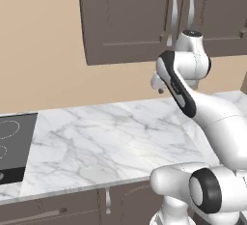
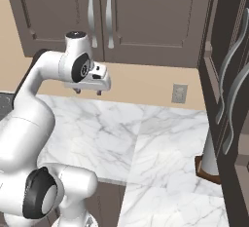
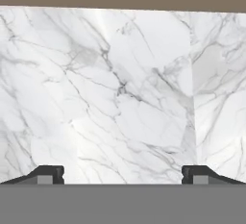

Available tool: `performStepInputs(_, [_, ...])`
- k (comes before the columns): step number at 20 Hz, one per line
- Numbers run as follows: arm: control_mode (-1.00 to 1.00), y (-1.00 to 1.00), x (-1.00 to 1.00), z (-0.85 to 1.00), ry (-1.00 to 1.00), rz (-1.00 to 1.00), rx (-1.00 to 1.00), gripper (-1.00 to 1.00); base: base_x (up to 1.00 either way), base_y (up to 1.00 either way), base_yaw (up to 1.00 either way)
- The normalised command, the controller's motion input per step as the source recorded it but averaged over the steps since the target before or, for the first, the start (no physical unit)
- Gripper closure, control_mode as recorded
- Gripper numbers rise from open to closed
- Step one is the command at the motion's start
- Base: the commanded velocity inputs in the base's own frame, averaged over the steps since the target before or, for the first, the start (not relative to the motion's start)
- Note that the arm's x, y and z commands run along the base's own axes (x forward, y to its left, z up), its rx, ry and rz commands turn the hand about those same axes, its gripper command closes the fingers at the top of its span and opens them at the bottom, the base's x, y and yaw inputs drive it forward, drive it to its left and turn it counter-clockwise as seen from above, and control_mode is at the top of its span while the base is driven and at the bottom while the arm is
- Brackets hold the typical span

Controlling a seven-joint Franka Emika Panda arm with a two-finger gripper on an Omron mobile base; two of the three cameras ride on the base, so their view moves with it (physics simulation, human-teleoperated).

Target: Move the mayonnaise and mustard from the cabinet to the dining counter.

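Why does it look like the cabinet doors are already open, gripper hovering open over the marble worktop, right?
Not quite: the cabinet doors are shut, as the right base view shows. The rest holds: the gripper hovers open over the marble worktop.

worktop (image 1: pixel 111 137) bare under gripper (image 2: pixel 87 91) | cabinet (image 2: pixel 146 16) doors shut above | wall close behind
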Motion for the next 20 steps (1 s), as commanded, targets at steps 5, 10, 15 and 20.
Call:
performStepInputs(5, [-1.00, -0.36, -0.08, 0.19, -0.16, 0.00, 0.10, -1.00, 0.00, 0.00, 0.00])
performStepInputs(10, [-1.00, -0.24, -0.10, 0.59, -0.52, 0.00, 0.07, -1.00, 0.00, 0.00, 0.00])
performStepInputs(15, [-1.00, -0.27, -0.11, 0.80, -0.58, 0.00, 0.03, -1.00, 0.00, 0.00, 0.00])
performStepInputs(20, [-1.00, -0.16, -0.02, 0.72, -0.40, 0.00, 0.00, -1.00, 0.00, 0.00, 0.00])
